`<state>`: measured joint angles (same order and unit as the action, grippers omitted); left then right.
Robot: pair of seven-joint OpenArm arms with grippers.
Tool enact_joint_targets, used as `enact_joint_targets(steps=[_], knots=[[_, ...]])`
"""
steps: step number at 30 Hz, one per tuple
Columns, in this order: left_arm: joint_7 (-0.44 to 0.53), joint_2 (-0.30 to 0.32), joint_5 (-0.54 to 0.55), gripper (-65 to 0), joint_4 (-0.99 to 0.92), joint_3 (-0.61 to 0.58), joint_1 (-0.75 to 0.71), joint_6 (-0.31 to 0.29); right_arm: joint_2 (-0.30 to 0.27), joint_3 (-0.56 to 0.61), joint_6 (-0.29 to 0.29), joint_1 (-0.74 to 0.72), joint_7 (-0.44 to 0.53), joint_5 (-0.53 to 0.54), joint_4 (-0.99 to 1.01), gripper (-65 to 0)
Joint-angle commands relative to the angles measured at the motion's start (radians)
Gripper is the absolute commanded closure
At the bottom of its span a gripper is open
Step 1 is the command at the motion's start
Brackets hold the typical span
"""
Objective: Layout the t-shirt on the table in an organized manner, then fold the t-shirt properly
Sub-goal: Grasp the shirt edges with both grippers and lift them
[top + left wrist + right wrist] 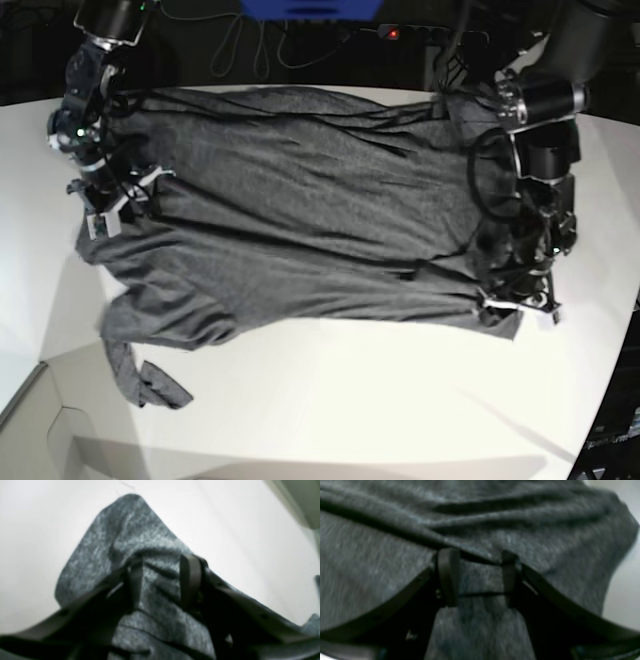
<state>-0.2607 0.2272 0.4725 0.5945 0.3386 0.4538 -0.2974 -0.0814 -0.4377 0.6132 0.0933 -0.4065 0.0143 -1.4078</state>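
The t-shirt (300, 230) lies spread across the far half of the table (380, 410), its long side running left to right in your base view and one thin strip of cloth trailing toward the near left edge. The table is the largest thing before you: a smooth, matte white top with a curved near edge, bare in front of the shirt. Behind it runs a dark strip of cables, a blue box (310, 8) at the top edge and a small red light; no writing on them can be read. The shirt is heathered dark grey knit, soft and plain, with long creases along its length and bunched folds at both ends. Your two black arms stand at those ends and cover the cloth beneath them. Your left gripper (161, 581) is part open over a gathered ridge of the shirt near its corner, cloth showing in the gap between the black fingers (190, 577), with white tabletop on either side. Your right gripper (476, 576) stands with cloth and a dark hem line between its jaws; the blurred wrist view does not settle whether they pinch it. In the base view it sits at the shirt's left edge.
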Motion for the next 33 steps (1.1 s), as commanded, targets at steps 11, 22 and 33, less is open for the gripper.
enact_joint_targets(steps=[11, 22, 33], knots=[[-0.028, -0.009, -0.022, -25.6, 0.14, 0.001, -0.022, 0.037, -0.004, 0.187, 0.001, 0.214, -0.113, -0.014, -0.198, -27.7], [-0.028, -0.028, -0.022, -25.6, 0.195, 0.001, -0.022, 0.037, -0.011, 0.027, 0.085, 0.158, -0.381, -0.009, -0.462, -23.2], [-0.176, 0.028, 0.292, -25.6, 0.244, 0.0, -0.053, 0.037, -0.051, -0.045, 0.085, -0.298, -0.38, -0.014, -0.212, -28.3]])
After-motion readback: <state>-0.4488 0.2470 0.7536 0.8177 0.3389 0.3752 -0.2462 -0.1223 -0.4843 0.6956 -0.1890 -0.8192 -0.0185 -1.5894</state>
